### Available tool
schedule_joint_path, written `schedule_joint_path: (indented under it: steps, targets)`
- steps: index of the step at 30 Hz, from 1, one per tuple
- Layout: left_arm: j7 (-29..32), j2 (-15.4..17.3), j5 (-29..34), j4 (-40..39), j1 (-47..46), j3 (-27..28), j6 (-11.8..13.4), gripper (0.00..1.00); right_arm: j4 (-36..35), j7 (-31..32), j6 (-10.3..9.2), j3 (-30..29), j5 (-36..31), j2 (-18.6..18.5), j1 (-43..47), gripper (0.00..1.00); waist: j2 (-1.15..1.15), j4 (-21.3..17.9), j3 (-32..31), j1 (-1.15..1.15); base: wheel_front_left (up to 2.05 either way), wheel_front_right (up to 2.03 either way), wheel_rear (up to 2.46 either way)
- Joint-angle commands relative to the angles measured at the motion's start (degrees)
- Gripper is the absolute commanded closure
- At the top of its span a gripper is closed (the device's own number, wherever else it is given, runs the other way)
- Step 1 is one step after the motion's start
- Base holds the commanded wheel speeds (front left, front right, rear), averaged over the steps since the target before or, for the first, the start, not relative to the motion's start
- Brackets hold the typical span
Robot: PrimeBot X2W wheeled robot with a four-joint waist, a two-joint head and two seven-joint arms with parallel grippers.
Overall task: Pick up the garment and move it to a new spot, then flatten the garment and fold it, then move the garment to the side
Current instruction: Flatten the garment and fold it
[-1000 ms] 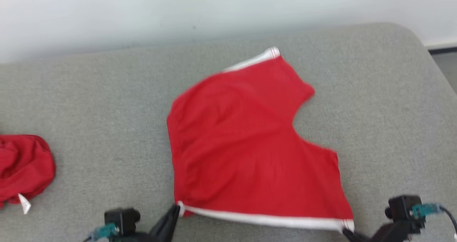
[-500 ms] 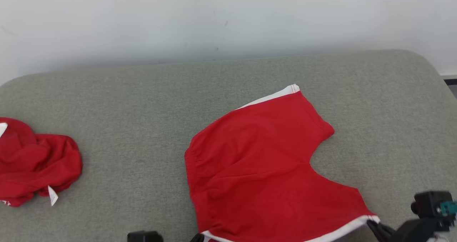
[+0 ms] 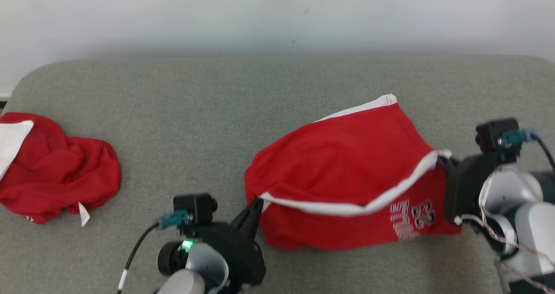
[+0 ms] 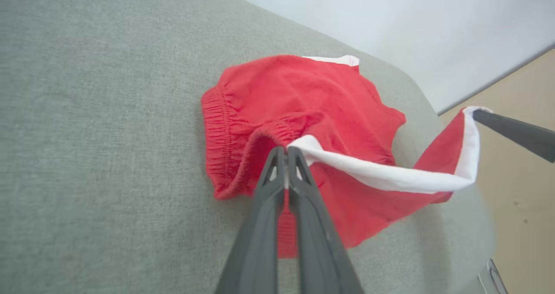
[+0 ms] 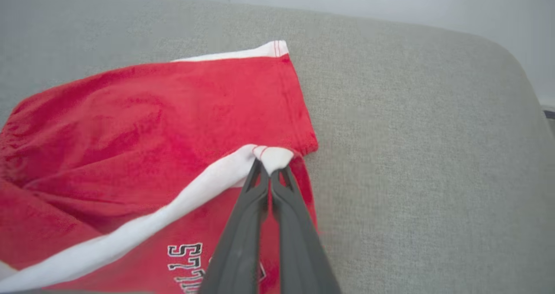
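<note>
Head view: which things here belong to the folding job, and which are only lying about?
In the job: red garment with white trim; left fingers and right fingers, both shut on that trim.
Lying about: crumpled red cloth at the far left of the grey cushion.

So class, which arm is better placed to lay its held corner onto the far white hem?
Likely right: the right end effector grips the garment close to that hem; the left end effector grips at the near edge.
</note>
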Motion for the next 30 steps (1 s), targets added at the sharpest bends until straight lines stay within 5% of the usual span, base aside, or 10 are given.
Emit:
schedule_joint_path:
  steps: [1,12,28,29,30]
  targets:
    - [-0.5,-0.7,0.7,1.8,-2.8,0.3,0.8,1.0,3.3,-3.0,0.03,0.6,-1.5,-0.7,-4.1,1.0,-0.01,1.5,2.2,-0.01,0.0,0.0,0.0]
    - [-2.7,-3.1,-0.2,11.3,-14.5,-0.8,4.8,1.0,25.8,-16.1,0.03,-1.5,-8.5,0.9,-21.8,1.0,-0.01,3.9,8.6,-0.01,0.0,0.0,0.0]
    - [-6.8,-3.3,-6.4,15.7,-22.1,-5.9,6.0,1.0,41.5,-26.3,0.03,-5.0,-13.0,3.4,-32.7,1.0,-0.01,5.5,11.3,-0.01,0.0,0.0,0.0]
    - [-7.5,-3.4,-6.6,15.9,-22.5,-6.2,6.2,0.79,42.2,-26.9,0.03,-5.3,-13.0,3.5,-33.1,0.76,-0.01,5.6,11.3,-0.01,0.0,0.0,0.0]
    - [-8.3,-3.4,-6.7,16.1,-22.8,-6.5,6.3,0.51,42.7,-28.0,0.03,-5.8,-12.7,3.8,-33.5,0.0,-0.01,5.6,11.2,-0.01,0.0,0.0,0.0]
